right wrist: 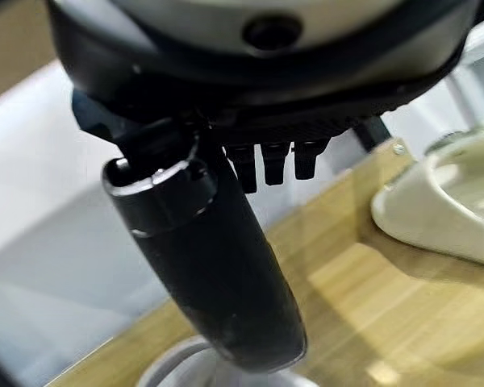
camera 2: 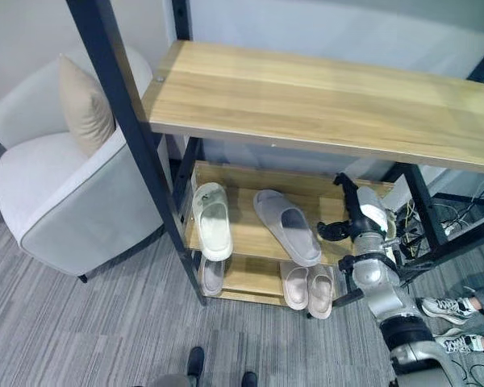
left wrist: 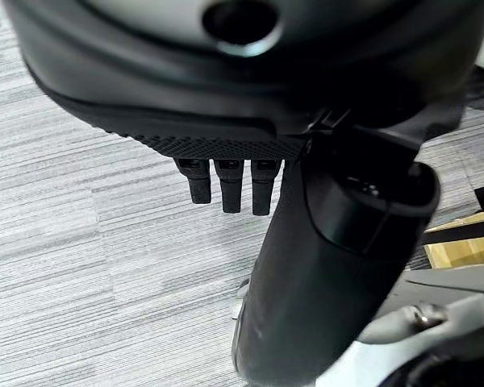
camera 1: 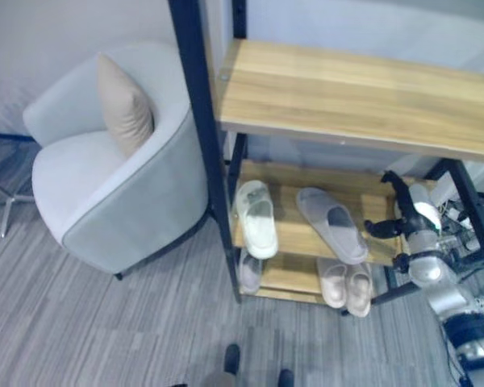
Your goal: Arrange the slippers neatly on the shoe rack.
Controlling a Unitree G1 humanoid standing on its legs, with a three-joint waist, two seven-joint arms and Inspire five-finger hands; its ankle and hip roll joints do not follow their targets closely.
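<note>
Smooth rounded slippers (camera 1: 332, 223) on slatted wooden rack (camera 1: 371, 105), right hand (camera 2: 356, 211) beside, fingers relaxed, empty

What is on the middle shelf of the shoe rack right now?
On the middle shelf lie a white slipper at its left end and a grey slipper set at an angle. The right hand reaches in at the right end. The back strip shows below the top shelf.

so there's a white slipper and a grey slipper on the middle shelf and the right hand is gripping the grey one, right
Not quite. The white slipper and the grey slipper do lie on the middle shelf, but the right hand holds nothing. In the right eye view it hovers beside the grey slipper, apart from it, and the right wrist view shows its fingers with nothing in them.
</note>
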